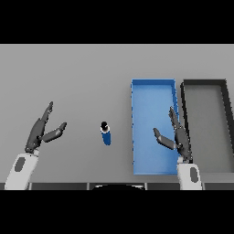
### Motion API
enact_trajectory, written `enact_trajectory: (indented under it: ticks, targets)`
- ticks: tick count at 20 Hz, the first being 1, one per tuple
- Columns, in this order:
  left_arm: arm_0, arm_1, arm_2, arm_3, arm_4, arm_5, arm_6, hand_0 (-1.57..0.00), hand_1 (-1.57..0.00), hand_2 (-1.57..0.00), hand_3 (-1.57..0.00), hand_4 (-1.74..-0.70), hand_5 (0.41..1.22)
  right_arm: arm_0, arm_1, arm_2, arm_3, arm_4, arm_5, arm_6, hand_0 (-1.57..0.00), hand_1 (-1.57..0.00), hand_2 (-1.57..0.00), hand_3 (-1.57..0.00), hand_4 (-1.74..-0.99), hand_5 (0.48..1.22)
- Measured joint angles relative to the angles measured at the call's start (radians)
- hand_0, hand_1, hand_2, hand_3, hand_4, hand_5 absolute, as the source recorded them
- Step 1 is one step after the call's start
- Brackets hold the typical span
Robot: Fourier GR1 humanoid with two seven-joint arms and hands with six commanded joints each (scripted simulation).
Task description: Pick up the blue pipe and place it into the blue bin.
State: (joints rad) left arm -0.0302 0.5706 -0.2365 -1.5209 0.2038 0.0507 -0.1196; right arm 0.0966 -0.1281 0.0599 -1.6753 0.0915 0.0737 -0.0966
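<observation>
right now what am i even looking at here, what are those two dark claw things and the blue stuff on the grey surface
You are looking down from a humanoid robot's head at the grey table in front of it. The two dark shapes are its hands on white and grey arms: the left hand shows at the left, the right hand at the right, above the edge of the blue bin. Both are open with straight fingers and hold nothing. Between them stands a small blue pipe with a dark top, apart from both hands. To the right of the blue bin lies a dark grey bin.
</observation>
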Motion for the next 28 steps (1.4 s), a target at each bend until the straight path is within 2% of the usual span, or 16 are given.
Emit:
enact_trajectory:
  ticks: [2, 4, 5, 6, 8, 11, 14, 15, 20, 22, 23, 28]
  targets:
    - [0.004, 0.023, -0.003, -0.021, 0.003, -0.021, -0.005, 0.0, 0.0, 0.0, 0.0, -1.01, 0.587, -0.007, -0.012, 0.004, 0.004, 0.006, 0.009, 0.029, 0.0, 0.0, 0.0, 0.0, -1.23, 0.595]
    - [0.005, 0.023, -0.007, -0.025, 0.017, -0.038, -0.002, 0.0, 0.0, 0.0, 0.0, -1.01, 0.592, -0.004, -0.015, 0.008, 0.003, 0.019, 0.006, 0.029, 0.0, 0.0, 0.0, 0.0, -1.225, 0.592]
    - [0.02, 0.028, -0.006, -0.022, 0.034, -0.072, -0.033, 0.0, 0.0, 0.0, 0.0, -1.02, 0.594, 0.012, -0.018, 0.012, -0.019, 0.014, 0.011, 0.01, 0.0, 0.0, 0.0, 0.0, -1.218, 0.589]
    - [0.028, 0.035, -0.012, -0.037, 0.045, -0.096, -0.047, 0.0, 0.0, 0.0, 0.0, -1.02, 0.587, 0.004, -0.025, 0.008, -0.018, 0.016, 0.009, 0.023, 0.0, 0.0, 0.0, 0.0, -1.216, 0.587]
    - [0.02, 0.05, -0.048, -0.059, 0.031, -0.137, -0.027, 0.0, 0.0, 0.0, 0.0, -1.02, 0.573, -0.008, -0.02, 0.014, -0.022, 0.019, 0.008, 0.037, 0.0, 0.0, 0.0, 0.0, -1.22, 0.589]
    - [0.026, 0.062, -0.104, -0.104, 0.019, -0.19, 0.016, 0.0, 0.0, 0.0, 0.0, -1.04, 0.532, 0.01, -0.031, 0.012, -0.015, 0.018, 0.021, -0.019, 0.0, 0.0, 0.0, 0.0, -1.225, 0.603]
    - [0.024, 0.068, -0.151, -0.147, 0.019, -0.229, 0.081, 0.0, 0.0, 0.0, 0.0, -1.08, 0.488, 0.009, -0.025, 0.016, -0.023, 0.015, 0.023, -0.019, 0.0, 0.0, 0.0, 0.0, -1.239, 0.606]
    - [0.015, 0.052, -0.175, -0.153, 0.01, -0.234, 0.098, 0.0, 0.0, 0.0, 0.0, -1.09, 0.48, 0.017, -0.027, 0.017, -0.028, 0.012, 0.028, -0.026, 0.0, 0.0, 0.0, 0.0, -1.244, 0.607]
    - [-0.014, -0.007, -0.249, -0.142, -0.046, -0.255, 0.094, 0.0, 0.0, 0.0, 0.0, -1.11, 0.447, 0.002, -0.024, 0.009, -0.014, 0.008, 0.023, -0.006, 0.0, 0.0, 0.0, 0.0, -1.263, 0.617]
    - [-0.033, -0.057, -0.278, -0.123, -0.055, -0.259, 0.104, 0.0, 0.0, 0.0, 0.0, -1.12, 0.446, 0.012, -0.025, 0.012, -0.03, 0.002, 0.032, -0.016, 0.0, 0.0, 0.0, 0.0, -1.27, 0.617]
    - [-0.038, -0.085, -0.299, -0.117, -0.069, -0.255, 0.111, 0.0, 0.0, 0.0, 0.0, -1.12, 0.446, 0.005, -0.016, 0.015, -0.017, 0.005, 0.028, 0.001, 0.0, 0.0, 0.0, 0.0, -1.272, 0.617]
    - [-0.105, -0.173, -0.322, -0.025, -0.091, -0.251, 0.146, 0.0, 0.0, 0.0, 0.0, -1.12, 0.45, 0.019, -0.014, 0.009, -0.038, 0.001, 0.019, -0.004, 0.0, 0.0, 0.0, 0.0, -1.273, 0.607]
